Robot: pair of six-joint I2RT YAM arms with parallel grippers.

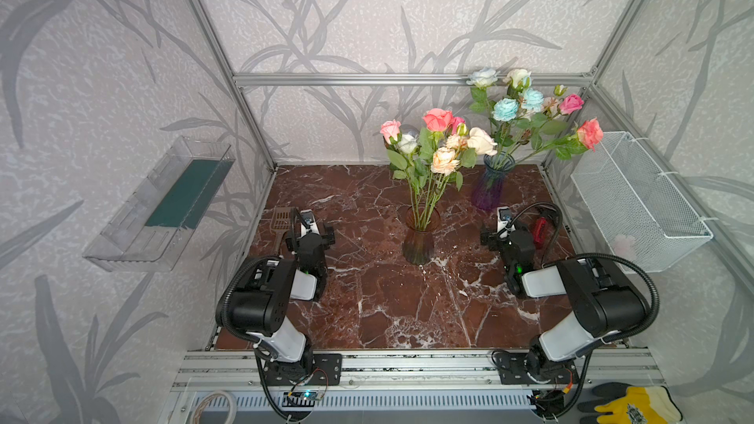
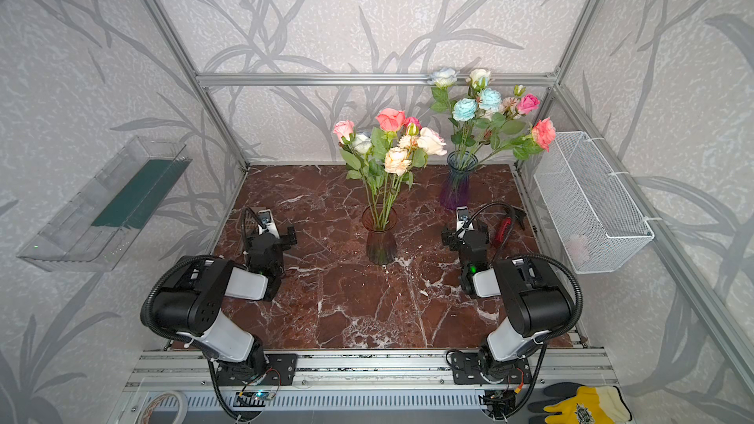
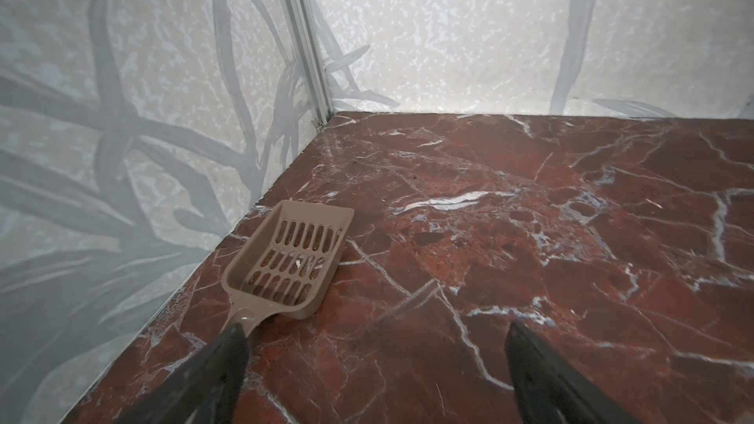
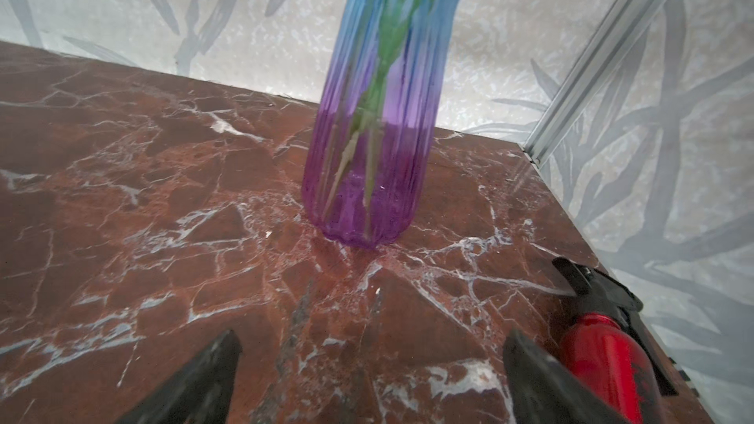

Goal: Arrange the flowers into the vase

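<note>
Pink, coral and cream flowers (image 1: 444, 160) stand in an amber vase (image 1: 419, 240) mid-surface (image 1: 387, 312); further flowers (image 1: 506, 110), pale blue, white and pink, fill a purple vase (image 1: 488, 187) at its 1 o'clock; the left fingers (image 3: 228, 360) gape wide, empty, amber vase at their 3 o'clock; the right fingers (image 4: 216, 365) gape wide, empty, purple vase near at 12 o'clock, untouched.

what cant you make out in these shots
Pale pink thing in the wire basket: blurred behind mesh, both top views.
Scoop handle: left wrist view, behind a finger of the left end effector.
Red bottle: right wrist view, cut by the edge.
Purple vase rim: same view, also cut off.
</note>
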